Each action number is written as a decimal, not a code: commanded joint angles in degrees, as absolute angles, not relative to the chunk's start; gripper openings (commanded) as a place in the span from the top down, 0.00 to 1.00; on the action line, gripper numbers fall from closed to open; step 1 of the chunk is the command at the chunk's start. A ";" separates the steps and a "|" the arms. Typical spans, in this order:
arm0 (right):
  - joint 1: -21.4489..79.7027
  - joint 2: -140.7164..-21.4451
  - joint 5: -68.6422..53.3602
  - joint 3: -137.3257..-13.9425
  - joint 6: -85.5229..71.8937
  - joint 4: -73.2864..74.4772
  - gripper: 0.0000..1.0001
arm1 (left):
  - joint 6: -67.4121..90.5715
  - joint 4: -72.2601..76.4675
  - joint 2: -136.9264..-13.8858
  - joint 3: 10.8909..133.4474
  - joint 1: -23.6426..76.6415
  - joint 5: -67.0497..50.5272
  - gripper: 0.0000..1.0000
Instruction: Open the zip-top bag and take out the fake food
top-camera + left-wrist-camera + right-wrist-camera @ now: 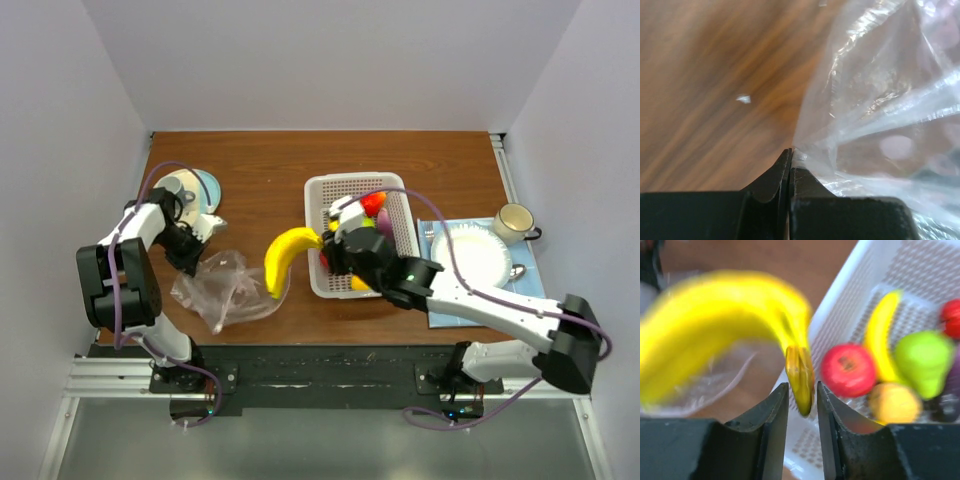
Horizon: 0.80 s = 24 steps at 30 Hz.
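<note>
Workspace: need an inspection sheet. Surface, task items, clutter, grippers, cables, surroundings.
Surface: wooden table.
Job's things: zip-top bag crumpled on the table, left of the white basket; banana between them; other fake food in the basket.
Clutter: plate on blue mat, mug, round disc far left.
Grippers: left gripper shut on the bag's edge; right gripper opening around the banana's stem.
Cables: purple cables loop along both arms.
Surroundings: white walls.

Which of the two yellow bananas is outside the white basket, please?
The larger banana, its stem end in the opening right gripper, just outside the basket; the slimmer banana lies inside it.
</note>
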State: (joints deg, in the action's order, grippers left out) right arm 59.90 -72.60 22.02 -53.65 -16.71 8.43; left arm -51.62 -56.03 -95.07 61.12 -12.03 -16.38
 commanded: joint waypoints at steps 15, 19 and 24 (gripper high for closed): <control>54.49 -70.92 19.76 -57.64 -9.76 9.14 0.39 | -52.21 -51.15 -95.01 61.00 -12.57 -13.62 1.00; 56.15 -76.10 4.88 -63.62 -8.79 12.12 0.14 | -52.29 -51.06 -95.71 61.00 -12.48 -13.45 1.00; 66.87 -89.95 4.66 -74.41 -0.53 20.47 0.01 | -51.86 -48.61 -95.71 59.59 -12.57 -10.90 1.00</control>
State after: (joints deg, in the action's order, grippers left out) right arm 59.20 -81.62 12.43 -66.04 -7.46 13.85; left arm -51.62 -51.27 -95.64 60.82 -12.36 -12.93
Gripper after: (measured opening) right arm 0.976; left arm 0.015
